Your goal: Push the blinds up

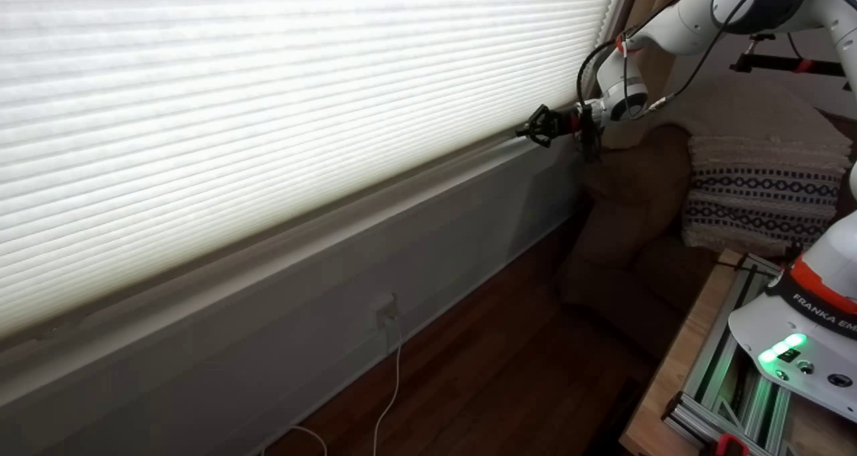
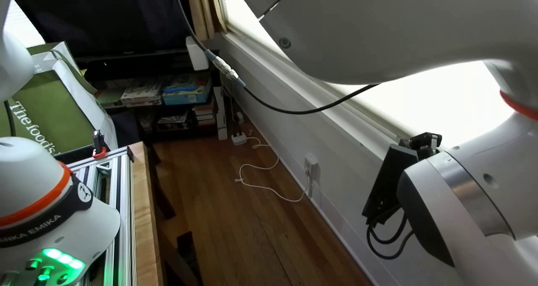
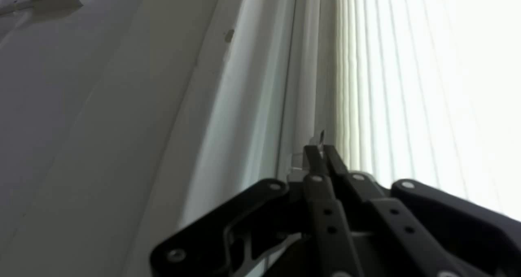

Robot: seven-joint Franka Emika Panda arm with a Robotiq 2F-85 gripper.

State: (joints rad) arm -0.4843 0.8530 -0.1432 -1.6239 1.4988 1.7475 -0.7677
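Leaning the white arm across the upper right of the frame in an exterior view, angling the wrist downward, pointing the gripper leftward; in the wrist view, holding dark fingers together, lower right.

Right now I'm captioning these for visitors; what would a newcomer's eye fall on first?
Probably the bright blinds, a broad sweep of white pleats across the upper left of an exterior view. Next, the white arm at upper right, its black tool close to the blinds' lower edge. Green lights shine at lower right.
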